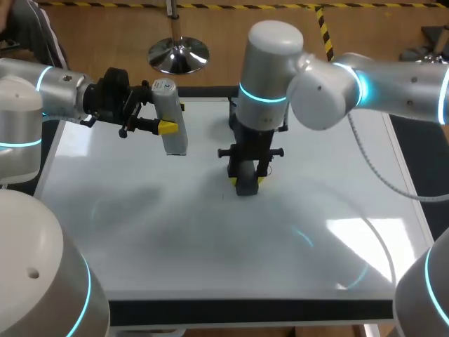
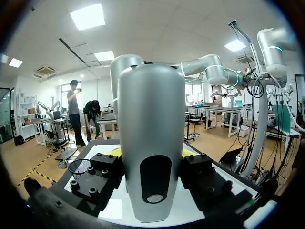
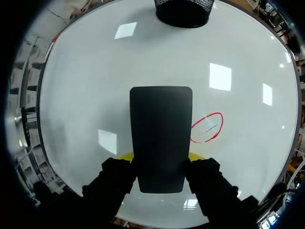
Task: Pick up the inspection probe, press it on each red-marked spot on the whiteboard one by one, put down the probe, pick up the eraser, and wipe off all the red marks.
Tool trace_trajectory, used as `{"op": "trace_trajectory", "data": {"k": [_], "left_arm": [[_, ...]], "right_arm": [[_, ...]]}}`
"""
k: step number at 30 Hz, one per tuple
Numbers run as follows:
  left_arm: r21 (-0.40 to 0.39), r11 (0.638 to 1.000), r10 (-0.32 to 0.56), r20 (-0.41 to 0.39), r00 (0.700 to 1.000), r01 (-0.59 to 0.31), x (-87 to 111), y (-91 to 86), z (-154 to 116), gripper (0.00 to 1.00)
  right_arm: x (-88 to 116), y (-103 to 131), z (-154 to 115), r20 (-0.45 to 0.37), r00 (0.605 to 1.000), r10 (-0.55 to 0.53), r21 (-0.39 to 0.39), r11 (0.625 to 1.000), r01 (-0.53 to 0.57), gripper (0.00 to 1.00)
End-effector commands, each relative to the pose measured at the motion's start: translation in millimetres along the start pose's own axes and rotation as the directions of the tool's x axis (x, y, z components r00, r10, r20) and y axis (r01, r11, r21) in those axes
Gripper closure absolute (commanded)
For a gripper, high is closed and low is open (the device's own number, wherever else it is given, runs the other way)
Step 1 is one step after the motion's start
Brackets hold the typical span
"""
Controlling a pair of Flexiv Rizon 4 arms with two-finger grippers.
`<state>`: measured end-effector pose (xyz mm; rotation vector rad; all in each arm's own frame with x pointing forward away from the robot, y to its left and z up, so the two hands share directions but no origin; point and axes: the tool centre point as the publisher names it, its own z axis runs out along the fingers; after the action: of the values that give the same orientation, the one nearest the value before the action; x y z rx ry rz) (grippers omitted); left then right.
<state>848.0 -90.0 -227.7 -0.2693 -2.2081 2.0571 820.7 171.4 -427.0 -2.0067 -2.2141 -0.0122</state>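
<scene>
While the broad, glossy white whiteboard lies flat under both grey arms, the left end effector hangs above its far left part. It is clenched on the tall silver-grey plastic inspection probe, which is held in the air and not set down.

The right end effector, near the board's middle, grips the black rectangular eraser from both sides. The eraser's lower end appears to rest on the board.

The step in hand looks like wiping. To do it well, I judge the eraser should be pressed flat and swept sideways across the whole small red oval mark. That mark lies just beside the eraser, not under it.

The right wrist view shows the mark clearly; the head view shows only part of it. Only the left wrist view shows the dark oval recess low on the probe's face.
</scene>
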Motion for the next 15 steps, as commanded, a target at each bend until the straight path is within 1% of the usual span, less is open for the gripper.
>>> {"op": "trace_trajectory", "data": {"k": [1,4,15], "left_arm": [[0.002,1.000,0.002,0.000,1.000,-0.002,0.0,-0.8,0,1.00],[0.002,1.000,0.002,0.000,1.000,-0.002,0.0,-0.8,0,1.00],[0.002,1.000,0.002,0.000,1.000,-0.002,0.0,-0.8,0,1.00]], "right_arm": [[-15,4,11,0.003,1.000,0.013,0.010,1.000,-0.013,1.00],[-25,5,14,0.015,0.999,0.030,0.017,0.999,-0.031,1.00],[-72,12,23,0.050,0.992,0.117,0.052,0.991,-0.120,1.00]]}}
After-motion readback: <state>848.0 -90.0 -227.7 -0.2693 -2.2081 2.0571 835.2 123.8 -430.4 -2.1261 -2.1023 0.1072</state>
